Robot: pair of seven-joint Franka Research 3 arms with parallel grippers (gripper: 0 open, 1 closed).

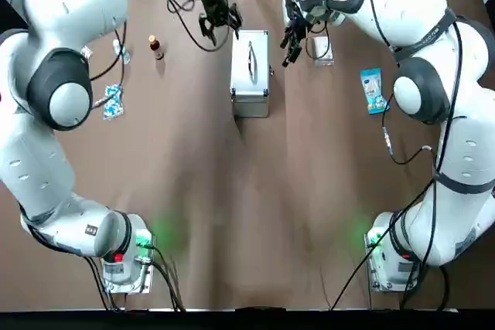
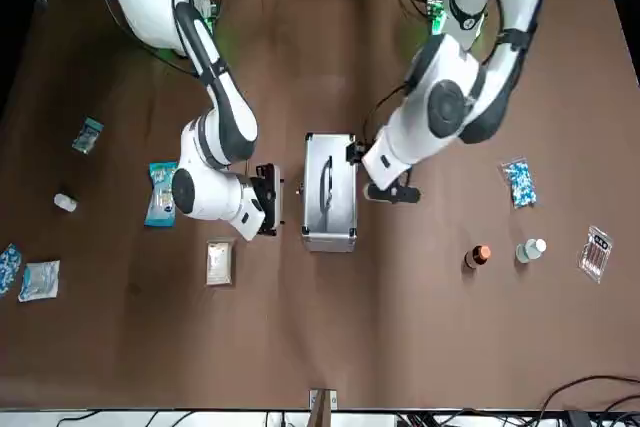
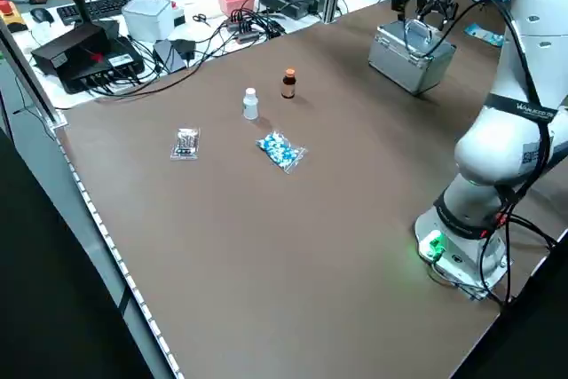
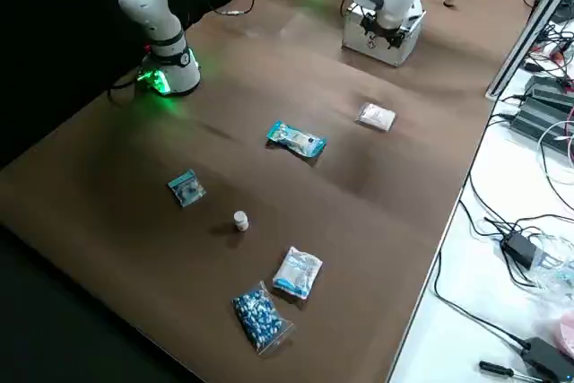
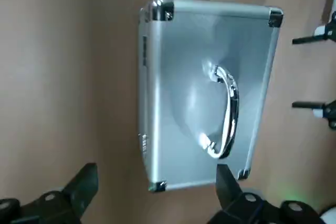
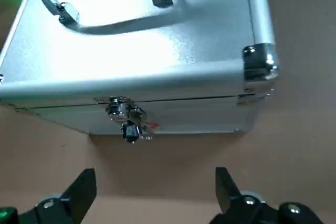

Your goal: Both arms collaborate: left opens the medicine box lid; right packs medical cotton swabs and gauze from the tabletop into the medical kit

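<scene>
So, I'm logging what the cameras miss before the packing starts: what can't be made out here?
- Inside of the medicine box: its closed lid hides it in every view.
- Box's latch: the right wrist view shows it, too blurred to tell how it fastens.
- Print on the blue-and-white packet: too small in the right side view.
- Left arm's base: cut off by the edge in the right side view.

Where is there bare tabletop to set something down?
Between the metal case and the arm bases, and between the case and the brown bottle. It is crowded beside the case, where the left gripper and right gripper flank it.
</scene>
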